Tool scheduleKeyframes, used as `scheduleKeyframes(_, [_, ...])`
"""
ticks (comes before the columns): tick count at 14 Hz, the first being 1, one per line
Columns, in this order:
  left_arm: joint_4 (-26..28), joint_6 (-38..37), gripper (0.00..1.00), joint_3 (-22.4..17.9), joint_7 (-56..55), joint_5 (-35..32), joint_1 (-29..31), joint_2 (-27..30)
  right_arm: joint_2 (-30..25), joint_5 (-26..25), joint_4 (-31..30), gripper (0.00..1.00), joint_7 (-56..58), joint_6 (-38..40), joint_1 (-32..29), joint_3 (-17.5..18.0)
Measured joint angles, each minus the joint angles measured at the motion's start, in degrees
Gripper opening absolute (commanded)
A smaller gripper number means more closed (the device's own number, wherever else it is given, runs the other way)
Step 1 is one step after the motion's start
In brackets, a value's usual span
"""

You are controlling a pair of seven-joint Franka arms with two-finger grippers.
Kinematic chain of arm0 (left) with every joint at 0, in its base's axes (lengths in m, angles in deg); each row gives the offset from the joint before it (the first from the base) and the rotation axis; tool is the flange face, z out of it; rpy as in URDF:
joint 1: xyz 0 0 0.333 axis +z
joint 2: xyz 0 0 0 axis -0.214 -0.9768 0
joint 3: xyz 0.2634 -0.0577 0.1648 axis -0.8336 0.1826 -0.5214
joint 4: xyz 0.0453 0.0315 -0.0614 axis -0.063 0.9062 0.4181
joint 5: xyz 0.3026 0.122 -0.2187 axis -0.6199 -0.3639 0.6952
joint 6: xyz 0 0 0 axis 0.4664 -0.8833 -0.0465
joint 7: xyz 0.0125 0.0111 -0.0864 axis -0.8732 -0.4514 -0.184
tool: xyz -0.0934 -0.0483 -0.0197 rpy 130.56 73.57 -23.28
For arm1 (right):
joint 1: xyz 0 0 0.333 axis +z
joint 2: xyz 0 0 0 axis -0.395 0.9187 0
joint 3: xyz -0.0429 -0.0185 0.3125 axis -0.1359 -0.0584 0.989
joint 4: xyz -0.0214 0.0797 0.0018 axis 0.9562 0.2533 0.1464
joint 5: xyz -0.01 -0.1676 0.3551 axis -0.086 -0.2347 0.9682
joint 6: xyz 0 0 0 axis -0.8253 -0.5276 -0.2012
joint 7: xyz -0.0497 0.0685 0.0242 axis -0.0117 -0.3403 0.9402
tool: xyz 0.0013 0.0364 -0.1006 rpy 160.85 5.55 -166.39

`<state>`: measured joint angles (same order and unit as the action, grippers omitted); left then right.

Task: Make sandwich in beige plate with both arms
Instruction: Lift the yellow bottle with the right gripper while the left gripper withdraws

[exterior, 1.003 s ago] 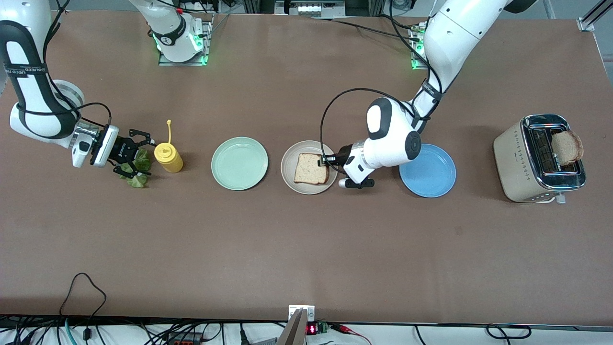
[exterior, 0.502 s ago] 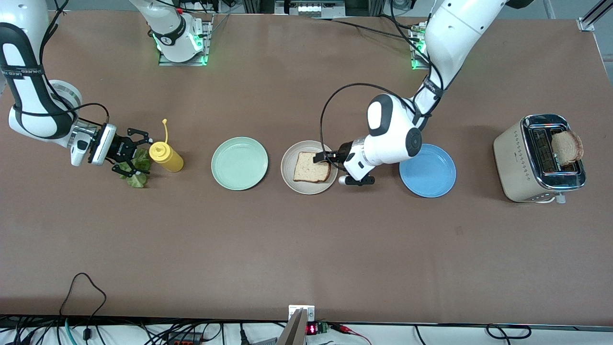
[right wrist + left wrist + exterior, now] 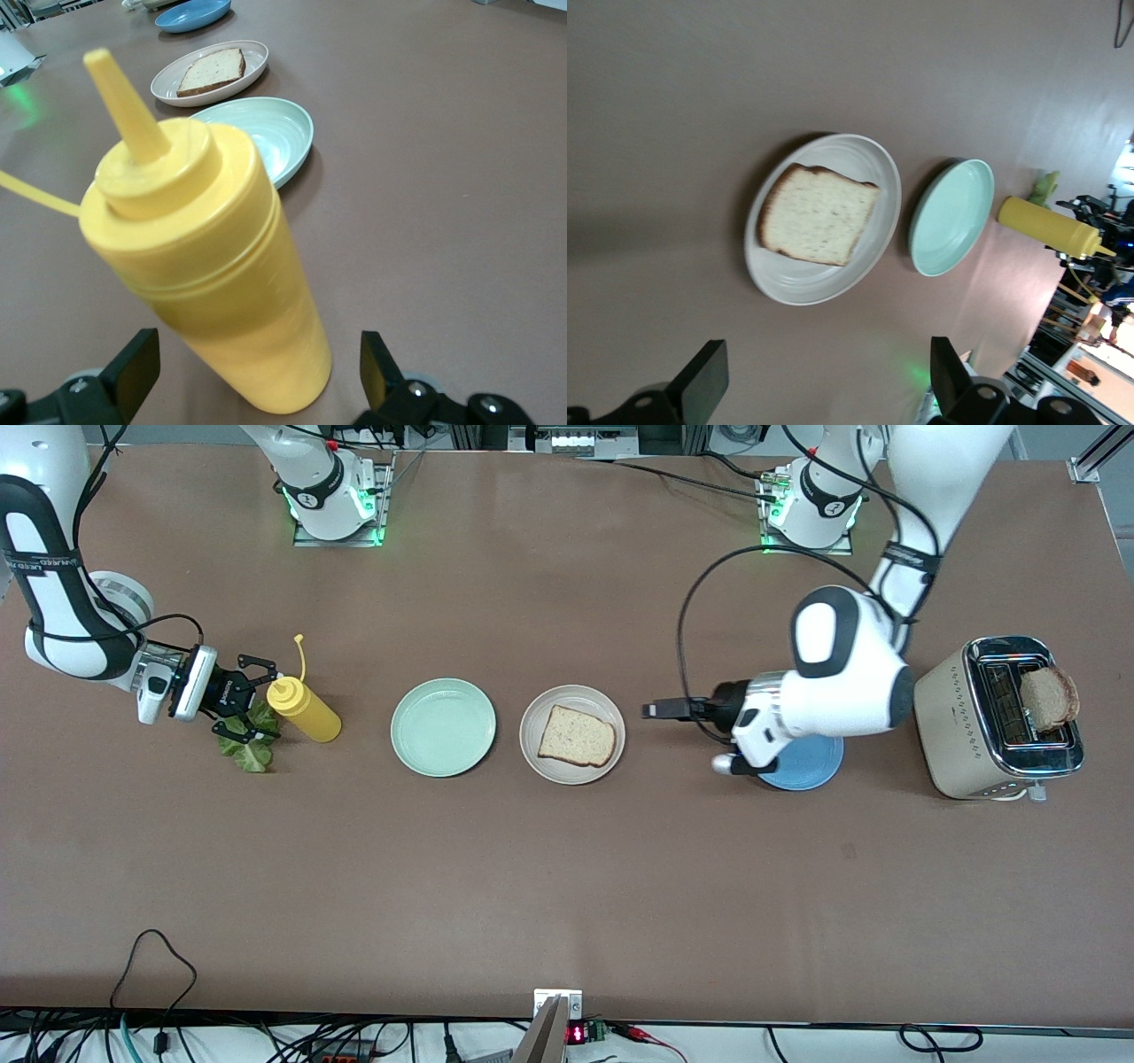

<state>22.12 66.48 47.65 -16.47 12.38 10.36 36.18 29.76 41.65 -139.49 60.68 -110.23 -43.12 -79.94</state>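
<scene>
One bread slice (image 3: 577,736) lies on the beige plate (image 3: 533,755); both also show in the left wrist view, the bread (image 3: 818,214) on the plate (image 3: 879,239). A second slice (image 3: 1049,697) stands in the toaster (image 3: 966,726). The green lettuce (image 3: 250,751) lies on the table beside a yellow squeeze bottle (image 3: 303,710). My left gripper (image 3: 660,710) is open and empty over the table between the beige and blue plates. My right gripper (image 3: 259,700) is open above the lettuce, with the tilted bottle (image 3: 213,266) right at its fingertips.
A mint green plate (image 3: 443,726) sits between the bottle and the beige plate. A blue plate (image 3: 808,769) is partly hidden under my left arm. The toaster stands at the left arm's end of the table.
My left gripper has let go of the bread on the beige plate and pulled back toward the blue plate. The yellow bottle has tipped and shifted slightly by my right gripper.
</scene>
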Motion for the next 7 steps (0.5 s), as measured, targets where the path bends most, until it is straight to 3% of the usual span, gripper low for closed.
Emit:
scheduleKeyframes(3, [0.15,-0.32,1.0,-3.19,0.01,-8.93,0.41,0.55,0.34,0.0,-0.61,1.0,0.79,0.44,-0.02,0.01])
scheduleKeyframes(7, [-0.9,-7.71,1.0,-12.91,0.46,-23.79,0.81,2.21,0.34,0.09,-0.87,1.0,0.99,0.52,-0.03,0.07])
